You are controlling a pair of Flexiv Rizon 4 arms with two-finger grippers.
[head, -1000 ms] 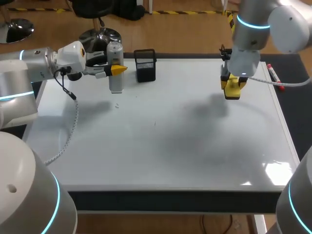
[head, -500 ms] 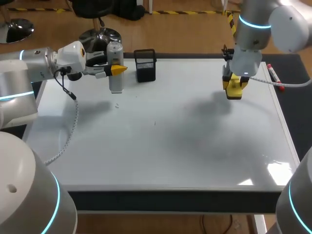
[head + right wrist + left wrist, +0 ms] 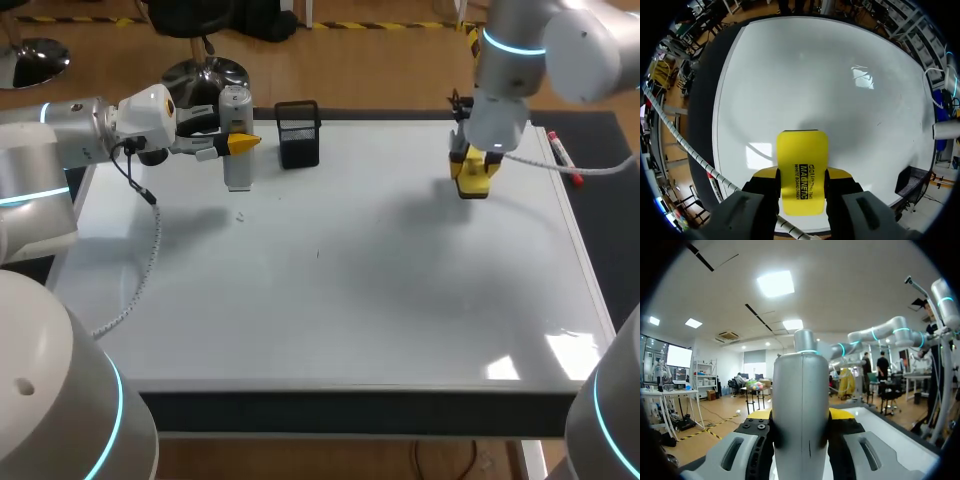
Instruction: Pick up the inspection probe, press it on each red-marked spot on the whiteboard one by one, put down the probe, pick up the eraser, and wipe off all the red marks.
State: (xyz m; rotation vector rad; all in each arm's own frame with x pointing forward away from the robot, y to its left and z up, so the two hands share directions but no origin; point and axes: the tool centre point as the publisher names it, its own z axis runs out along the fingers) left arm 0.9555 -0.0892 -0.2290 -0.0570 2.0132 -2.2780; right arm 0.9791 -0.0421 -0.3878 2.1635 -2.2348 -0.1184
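Head view, left gripper (image 3: 240, 143): it comes in from your left and clamps the grey probe (image 3: 237, 165) from two sides. The probe is upright at the far-left part of the whiteboard (image 3: 330, 310). I judge it is parked there to leave the board to the other arm, and it is in hand rather than put down.
Head view, right gripper (image 3: 473, 176): it is closed on the yellow eraser (image 3: 473, 188) and points down over the far-right part of the board. A shadow beside it suggests the eraser is lifted off the surface, but you cannot be sure.
Head view, red marks: none show, so the wiping looks about done.
Head view, room: a black mesh holder (image 3: 298, 133) stands just beside the probe at the far edge. A marker (image 3: 560, 152) lies on the dark mat (image 3: 600, 135), past the board's right edge and near the eraser. Your widest room is toward the middle and the near edge.
Left wrist view, probe (image 3: 801, 385): it fills the gap in the left gripper (image 3: 801, 416), with a yellow tip pressed on each side.
Right wrist view, eraser (image 3: 801, 170): both fingers of the right gripper (image 3: 801, 182) pinch it, with its face toward the whiteboard (image 3: 830, 75), ready to sweep.
Right wrist view, edges: the dark mat (image 3: 705, 100) runs close on one side. The mesh holder (image 3: 910, 182) is well apart on the other.
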